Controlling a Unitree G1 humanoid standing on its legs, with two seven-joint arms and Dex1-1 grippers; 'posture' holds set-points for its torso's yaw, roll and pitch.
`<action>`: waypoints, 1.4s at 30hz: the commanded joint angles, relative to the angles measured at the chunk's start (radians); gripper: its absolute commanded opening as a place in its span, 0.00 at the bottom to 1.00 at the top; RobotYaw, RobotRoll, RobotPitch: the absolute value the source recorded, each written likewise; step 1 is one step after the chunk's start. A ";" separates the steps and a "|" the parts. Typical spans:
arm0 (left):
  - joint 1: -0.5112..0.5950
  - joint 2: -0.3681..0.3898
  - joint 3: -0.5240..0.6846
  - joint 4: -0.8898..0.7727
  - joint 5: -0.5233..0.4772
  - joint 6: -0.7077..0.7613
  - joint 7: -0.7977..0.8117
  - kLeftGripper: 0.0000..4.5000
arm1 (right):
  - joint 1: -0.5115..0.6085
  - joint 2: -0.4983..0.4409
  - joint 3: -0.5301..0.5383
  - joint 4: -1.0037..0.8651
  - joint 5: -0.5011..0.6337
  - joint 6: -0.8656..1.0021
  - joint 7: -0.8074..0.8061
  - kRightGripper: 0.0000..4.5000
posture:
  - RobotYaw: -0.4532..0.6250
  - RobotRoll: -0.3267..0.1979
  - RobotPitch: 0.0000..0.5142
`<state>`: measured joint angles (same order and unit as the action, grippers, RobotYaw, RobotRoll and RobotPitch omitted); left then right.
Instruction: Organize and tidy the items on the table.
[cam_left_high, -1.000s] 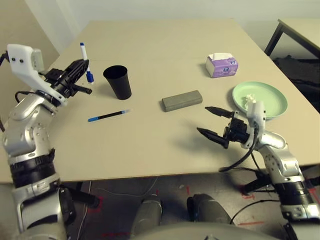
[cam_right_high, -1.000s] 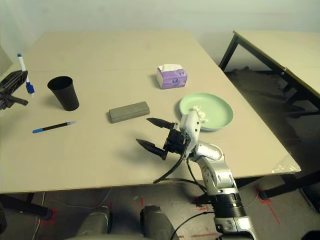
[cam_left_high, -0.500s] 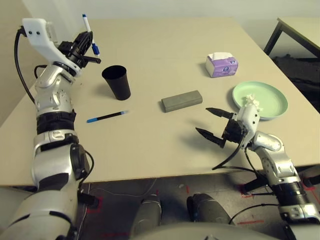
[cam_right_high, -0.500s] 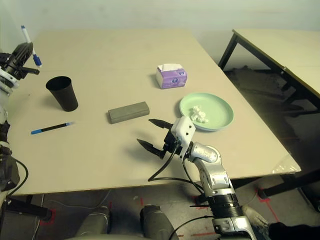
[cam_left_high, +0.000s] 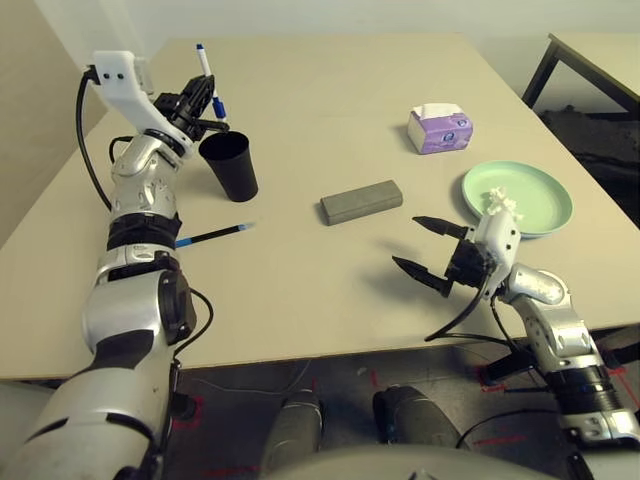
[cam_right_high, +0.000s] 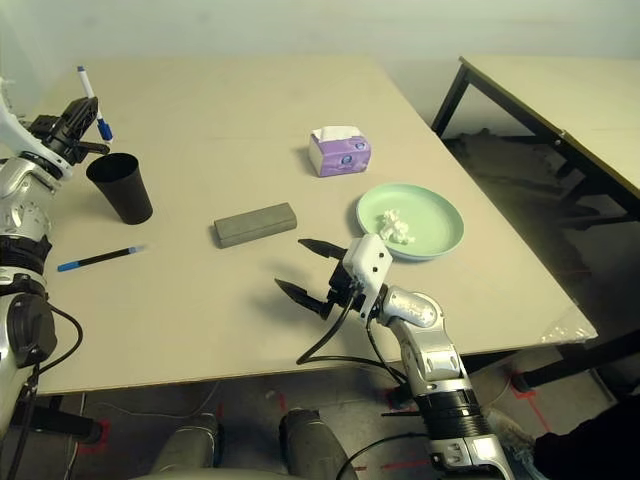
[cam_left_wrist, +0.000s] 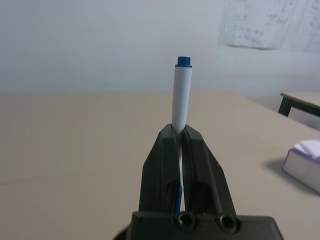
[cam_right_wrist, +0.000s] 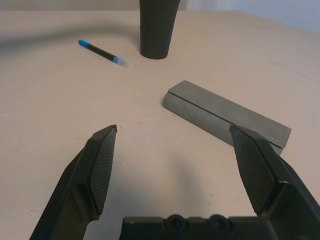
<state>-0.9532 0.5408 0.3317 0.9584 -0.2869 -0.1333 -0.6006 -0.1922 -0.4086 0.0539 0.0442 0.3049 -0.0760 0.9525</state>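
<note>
Left gripper (cam_left_high: 197, 106) pinches the white marker (cam_left_high: 206, 72) upright — just above and left of the black cup (cam_left_high: 229, 165) rim — while the right gripper (cam_left_high: 424, 245) hangs wide, empty.

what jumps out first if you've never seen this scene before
The left claw, raised at the table's far left, is shut on a white marker that stands upright just above the black cup. Near the front edge the right claw hangs wide open and empty over bare table, with the grey case lying beyond it. A green plate with a crumpled tissue sits at the right.
</note>
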 joint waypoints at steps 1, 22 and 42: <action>0.015 -0.002 -0.008 0.008 0.007 -0.004 -0.006 0.00 | -0.011 -0.005 0.015 -0.008 -0.010 0.013 -0.005 1.00 | 0.35 0.62 0.16; 0.019 0.001 -0.001 0.004 -0.004 0.018 -0.013 0.99 | -0.029 -0.004 0.019 0.002 -0.009 0.022 -0.012 1.00 | 0.34 0.62 0.17; 0.162 0.610 -0.418 -0.397 0.194 0.469 -0.793 0.99 | -0.053 -0.018 0.110 -0.028 0.106 0.053 0.259 1.00 | 0.38 0.62 0.16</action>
<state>-0.7844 1.1475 -0.0458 0.5852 -0.1187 0.3242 -1.3435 -0.2365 -0.4205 0.1504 0.0129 0.3939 -0.0305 1.1857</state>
